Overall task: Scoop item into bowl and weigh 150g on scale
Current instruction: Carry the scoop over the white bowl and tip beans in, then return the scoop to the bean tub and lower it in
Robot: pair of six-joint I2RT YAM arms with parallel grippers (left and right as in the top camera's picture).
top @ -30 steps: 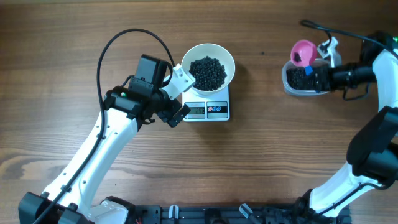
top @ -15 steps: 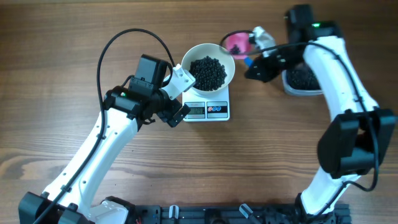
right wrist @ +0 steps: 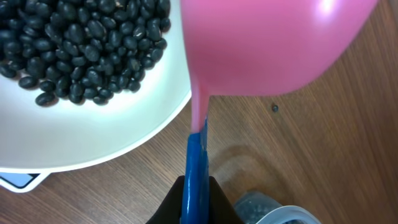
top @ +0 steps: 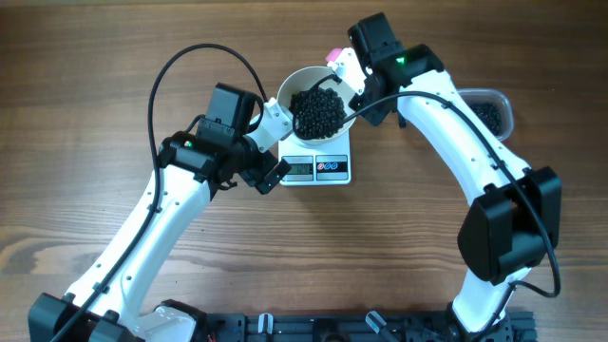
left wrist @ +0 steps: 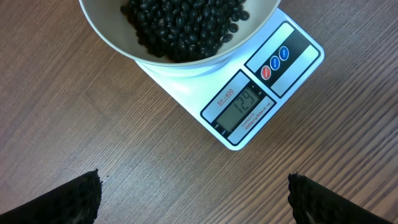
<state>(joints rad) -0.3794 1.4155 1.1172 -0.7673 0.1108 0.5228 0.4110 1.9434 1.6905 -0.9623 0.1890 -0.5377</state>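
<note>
The white bowl [top: 293, 84] stands on the white scale [top: 332, 168] and holds a heap of black beans [top: 318, 112]. In the left wrist view the scale's display [left wrist: 244, 106] reads 129, below the bowl [left wrist: 124, 43] and beans [left wrist: 180, 25]. My right gripper [right wrist: 198, 186] is shut on the blue handle [right wrist: 198, 155] of a pink scoop [right wrist: 273, 43]. The scoop hangs at the bowl's rim [right wrist: 124, 130], underside toward the camera, its contents hidden. My left gripper [left wrist: 196, 199] stands open over bare wood in front of the scale, holding nothing.
A clear plastic tub [top: 489, 109] with more black beans sits at the right, partly under my right arm; its edge [right wrist: 280, 214] shows in the right wrist view. My left arm and its black cable [top: 190, 57] lie left of the scale.
My right arm has swung left from the tub to the bowl, carrying the pink scoop. The left arm, bowl and scale have not moved.
</note>
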